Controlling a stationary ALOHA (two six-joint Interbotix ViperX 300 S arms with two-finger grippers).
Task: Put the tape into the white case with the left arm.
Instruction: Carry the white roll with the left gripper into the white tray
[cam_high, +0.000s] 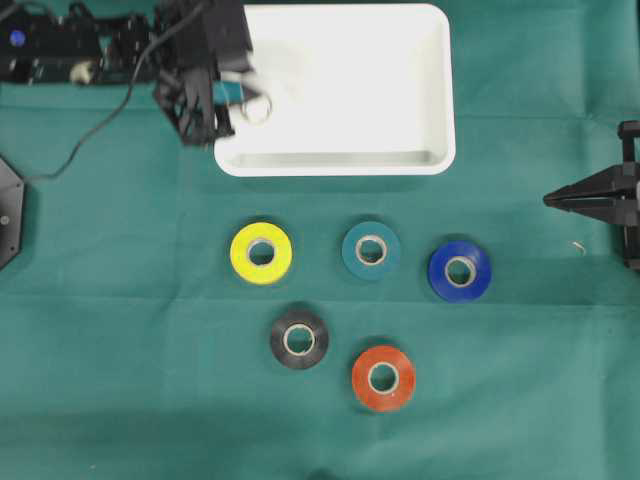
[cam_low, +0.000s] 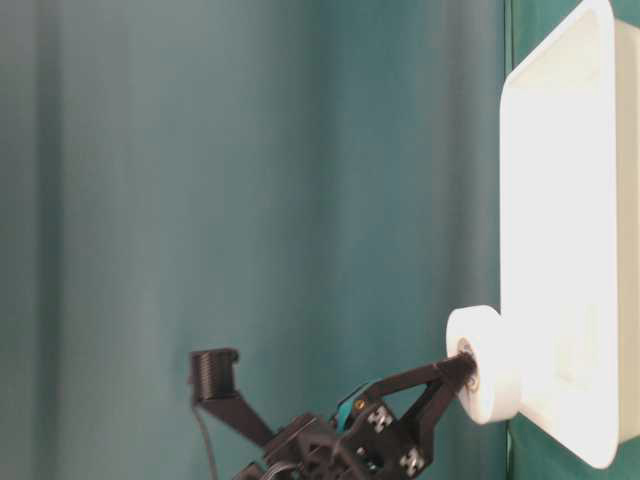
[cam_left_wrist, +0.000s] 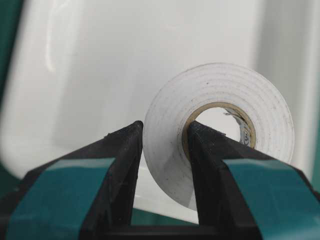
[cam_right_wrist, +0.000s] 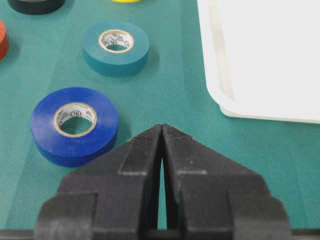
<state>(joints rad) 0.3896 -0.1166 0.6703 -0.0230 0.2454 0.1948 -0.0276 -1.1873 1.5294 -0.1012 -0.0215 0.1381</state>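
- The left claw (cam_left_wrist: 162, 150) pinches a white tape roll (cam_left_wrist: 220, 130) by its wall: one finger runs through the core, the other presses the outer face.
- In the overhead view the roll hangs on edge over the left end of the white case (cam_high: 400, 160), just inside the rim and above the floor of the tray, not resting in it.
- The right claw (cam_right_wrist: 162, 145) is pressed together, holding nothing, parked at the right edge of the counter (cam_high: 120, 300), well apart from the case.
- Risk: the roll is upright, so on release it may well land on its edge and roll along the tray, or tip against the rim.
- Risk: it sits close to the left rim; opening now could let it clip the rim and fall outside.
- Risk: the inner finger may snag in the core as the claw spreads, dragging the roll back out when the arm lifts.
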